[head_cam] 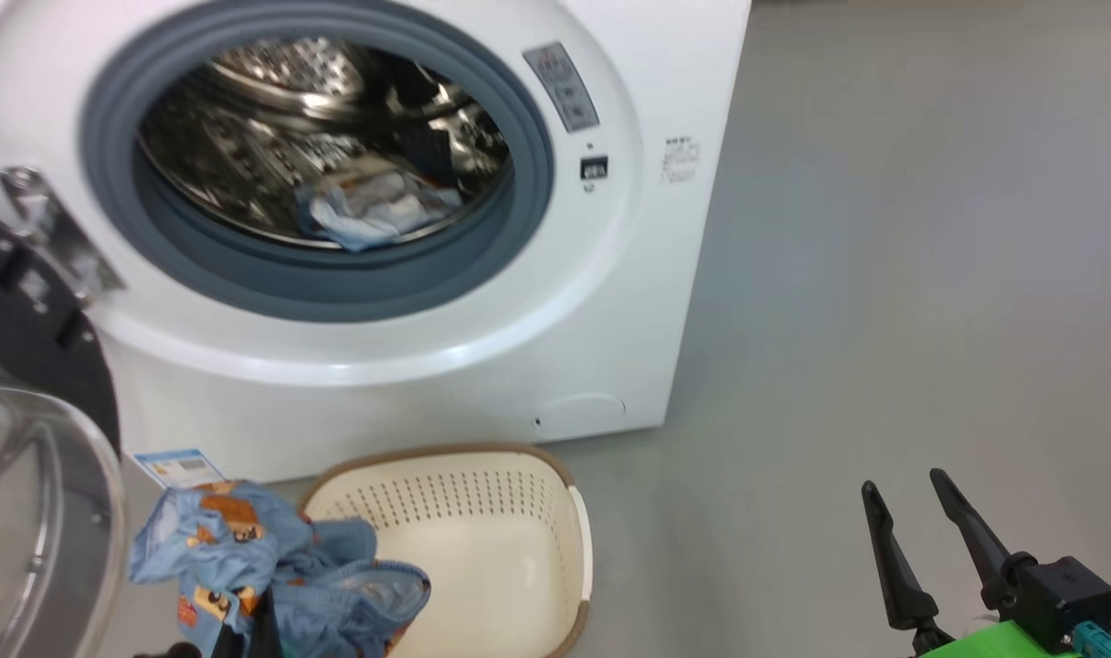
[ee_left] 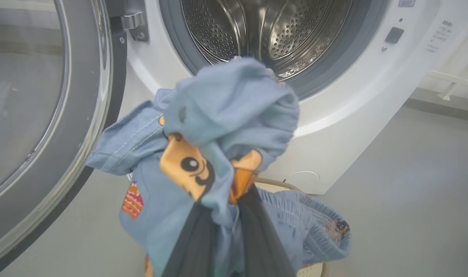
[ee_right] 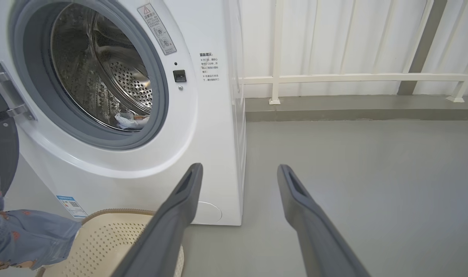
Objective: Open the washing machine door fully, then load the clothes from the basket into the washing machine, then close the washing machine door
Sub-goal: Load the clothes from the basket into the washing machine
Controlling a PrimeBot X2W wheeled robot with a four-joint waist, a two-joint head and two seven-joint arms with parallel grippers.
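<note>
Your left claw (ee_left: 227, 204) is clenched on the clothes (ee_left: 226, 115), a bundle of light blue fabric with orange-brown cartoon print. The cloth bunches over and past the fingertips and trails down on either side.

Directly ahead of that claw, and a little above it, gapes the steel perforated drum (ee_left: 264, 30) of the white boxy front-loading washing machine (head_cam: 409, 366). To the claw's left stands the large round glossy black washing machine door (ee_left: 84, 115), with its bulging clear window. It is swung wide on its hinge, so the opening step looks done.

Below the claw, just beside the hanging cloth, sits the cream-white perforated plastic basket (head_cam: 464, 512) with a brown rim. Its floor looks bare in the head view, though the bundle hides its near-left corner.

A crumpled pale blue-and-white piece of cloth (head_cam: 373, 212) lies at the drum's front lip. I judge loading to be partly through, with this bundle probably the last.

Your right claw (head_cam: 904, 484) hangs released and empty, well off to the right of the machine, over the grey floor (head_cam: 884, 228).

What is left for you: carry the bundle forward into the drum, let go, draw back, then swing the door shut.
</note>
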